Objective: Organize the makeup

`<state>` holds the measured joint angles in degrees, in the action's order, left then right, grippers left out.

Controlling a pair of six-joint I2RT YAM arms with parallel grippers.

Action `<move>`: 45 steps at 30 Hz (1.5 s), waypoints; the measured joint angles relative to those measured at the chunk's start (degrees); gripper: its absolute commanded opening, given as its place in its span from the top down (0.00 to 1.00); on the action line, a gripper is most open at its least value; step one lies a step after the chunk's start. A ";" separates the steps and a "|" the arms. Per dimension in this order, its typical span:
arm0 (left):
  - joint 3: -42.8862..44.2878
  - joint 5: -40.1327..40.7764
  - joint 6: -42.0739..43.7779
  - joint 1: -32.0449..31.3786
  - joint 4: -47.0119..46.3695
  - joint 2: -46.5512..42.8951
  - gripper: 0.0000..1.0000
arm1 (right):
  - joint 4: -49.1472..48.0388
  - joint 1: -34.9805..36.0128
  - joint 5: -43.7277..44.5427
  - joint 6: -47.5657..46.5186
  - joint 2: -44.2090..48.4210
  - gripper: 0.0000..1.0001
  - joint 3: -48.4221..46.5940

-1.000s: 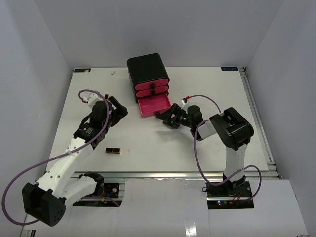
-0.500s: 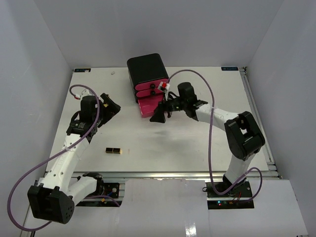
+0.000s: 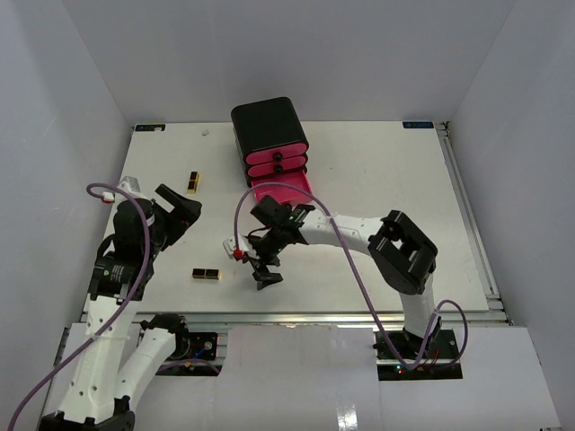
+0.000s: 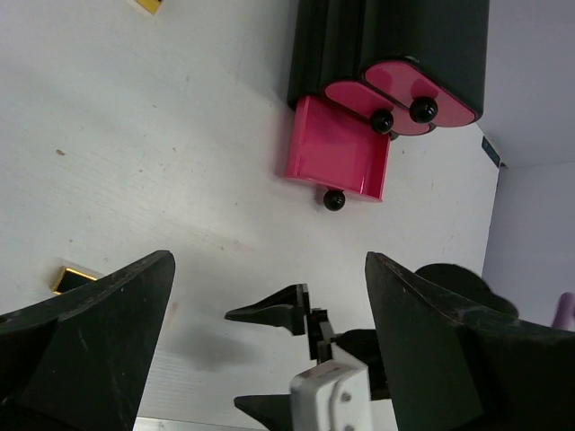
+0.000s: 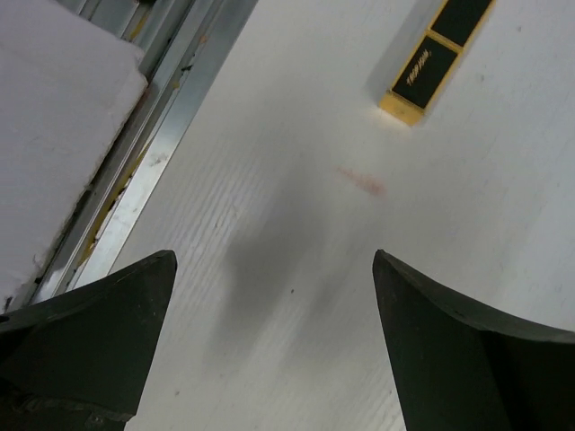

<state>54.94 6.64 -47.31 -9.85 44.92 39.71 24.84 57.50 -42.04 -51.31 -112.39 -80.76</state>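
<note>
Overhead, the left end effector (image 3: 182,208) and right end effector (image 3: 263,272) gaped empty, the right near a lipstick (image 3: 206,274) on the bench (image 3: 386,162). The left wrist showed the drawer (image 4: 337,162) open, well apart; the right wrist showed the lipstick off-centre, so closing might flick it away.

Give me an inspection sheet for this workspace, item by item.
Surface: white table; faint reddish smear beside the near lipstick case.
Job's things: near lipstick case lies flat toward the front edge; far lipstick case lies left of the black box; both outside the drawers.
Clutter: small pale speck by the far edge.
Grippers: left gripper jaws open, holding nothing; right gripper jaws open, empty, right of the near case.
Cables: left purple cable and right purple cable loop along the arms, clear of both cases.
Surroundings: black box's bottom pink drawer pulled out, looks empty; plain white walls.
</note>
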 measured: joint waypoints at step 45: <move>8.36 10.62 -7.64 0.00 14.87 -19.87 0.10 | -24.95 10.62 26.64 31.48 -14.95 0.87 -9.39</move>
<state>63.30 17.27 -54.95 -9.85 59.80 19.85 -0.12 68.12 -15.40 -19.83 -127.34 -90.15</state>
